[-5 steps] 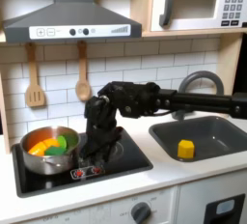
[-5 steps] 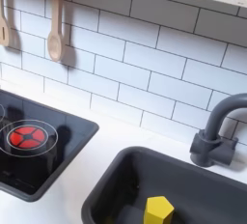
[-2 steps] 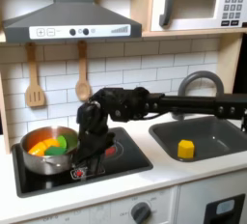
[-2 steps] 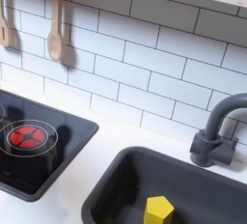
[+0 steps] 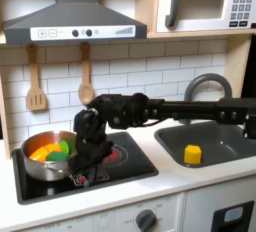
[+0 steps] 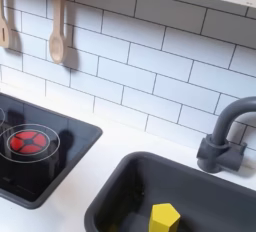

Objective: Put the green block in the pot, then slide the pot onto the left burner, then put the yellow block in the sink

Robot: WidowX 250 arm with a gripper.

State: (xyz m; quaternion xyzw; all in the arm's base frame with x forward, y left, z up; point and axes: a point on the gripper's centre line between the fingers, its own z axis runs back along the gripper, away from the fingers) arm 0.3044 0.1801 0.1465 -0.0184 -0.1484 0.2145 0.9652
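Observation:
In the first exterior view the silver pot [image 5: 47, 162] stands on the left part of the black cooktop [image 5: 135, 166]. It holds the green block [image 5: 62, 147] and an orange-yellow piece [image 5: 40, 153]. The left burner is hidden under the pot. My gripper [image 5: 82, 170] points down right beside the pot's right rim. Its dark fingers blur into the cooktop, so their spacing is unclear. The yellow block [image 5: 192, 154] [image 6: 164, 217] lies in the dark grey sink [image 5: 222, 134] [image 6: 120, 191], seen in both exterior views.
My black arm [image 5: 180, 106] reaches across from the first exterior view's right, above the counter. A curved faucet [image 5: 205, 82] [image 6: 222, 136] stands behind the sink. Wooden spoons [image 5: 36, 81] [image 6: 58, 31] hang on the tiled wall. A red round burner [image 6: 30, 141] shows on the cooktop in the second exterior view.
My gripper has moved left and a little down in the first exterior view, from over the cooktop's middle to the pot's right rim. The pot and both blocks have stayed put.

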